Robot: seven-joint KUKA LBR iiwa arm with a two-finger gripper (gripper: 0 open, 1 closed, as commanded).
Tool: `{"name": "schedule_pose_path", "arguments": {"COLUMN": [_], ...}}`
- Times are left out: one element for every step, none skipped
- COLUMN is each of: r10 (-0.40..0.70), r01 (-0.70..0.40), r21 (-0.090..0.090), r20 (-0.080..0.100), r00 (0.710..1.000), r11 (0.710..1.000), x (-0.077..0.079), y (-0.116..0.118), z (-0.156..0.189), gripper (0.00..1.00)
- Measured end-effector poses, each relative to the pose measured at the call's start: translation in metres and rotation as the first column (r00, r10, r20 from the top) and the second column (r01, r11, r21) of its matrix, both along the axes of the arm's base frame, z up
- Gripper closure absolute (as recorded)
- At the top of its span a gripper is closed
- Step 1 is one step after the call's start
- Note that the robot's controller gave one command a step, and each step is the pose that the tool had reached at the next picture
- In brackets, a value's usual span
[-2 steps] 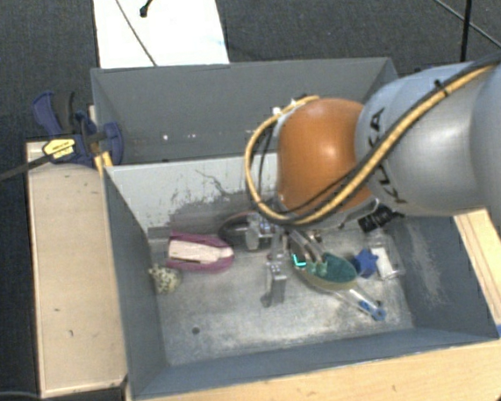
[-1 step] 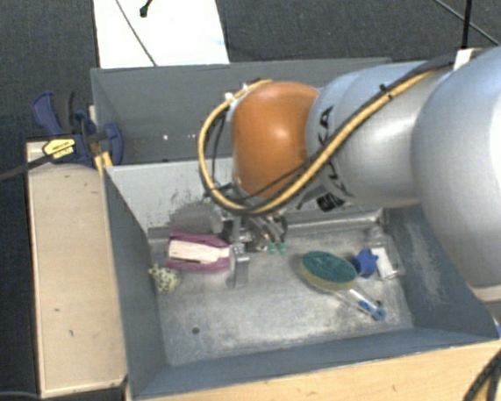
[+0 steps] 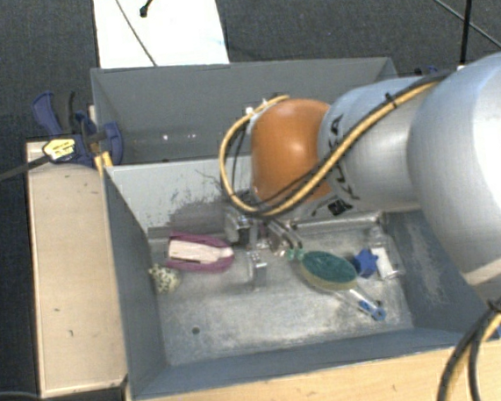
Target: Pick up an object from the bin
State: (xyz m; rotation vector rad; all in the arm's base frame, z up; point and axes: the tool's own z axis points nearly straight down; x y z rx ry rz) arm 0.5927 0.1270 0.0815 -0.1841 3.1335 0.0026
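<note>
The bin [image 3: 244,315] is matt grey metal, its floor scuffed and speckled. The orange cover [image 3: 285,152] looks smooth, glossy plastic. The arm [image 3: 456,140] has a smooth satin shell. The teal disc [image 3: 329,269] looks matt.

Teal disc [image 3: 330,268], pink-white bundle [image 3: 198,250], speckled ball [image 3: 164,278]
</note>
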Motion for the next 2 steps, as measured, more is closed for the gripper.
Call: {"name": "schedule_pose_path", "arguments": {"r10": [0.003, 0.089], "r01": [-0.003, -0.089], "r21": [0.004, -0.001], "r20": [0.001, -0.005], "r00": [1.000, 0.996], "r11": [1.000, 0.996], "x": [-0.023, -0.089], "y": [0.105, 0.120], "z": [-0.011, -0.011], "gripper": [0.00, 0.00]}}
